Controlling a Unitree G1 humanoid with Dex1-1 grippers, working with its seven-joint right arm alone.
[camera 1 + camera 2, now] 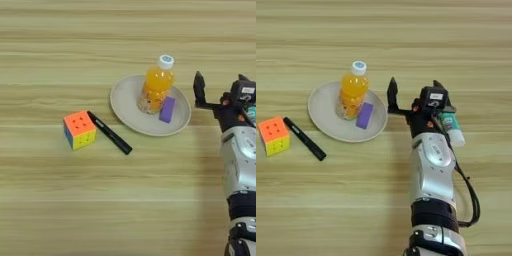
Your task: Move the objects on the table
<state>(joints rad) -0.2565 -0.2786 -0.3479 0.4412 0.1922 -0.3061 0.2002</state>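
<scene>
Juice bottle (352, 90) & purple block (364, 115) sit on plate (321, 112). Marker (304, 138) lies btwn plate & cube (274, 135). Gripper (413, 90) wide open, empty, just right of plate.

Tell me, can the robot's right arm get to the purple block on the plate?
Probably yes. The end effector sits just right of the plate, fingers open, and the purple block lies on the plate's near right side. Only the orange-juice bottle stands close beside it.

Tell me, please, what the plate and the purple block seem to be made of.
The plate looks like matte beige plastic or ceramic: an even, dull surface without glare; which one is unclear. The purple block seems to be solid plastic or painted wood, with flat faces, one uniform colour and no shine.
</scene>
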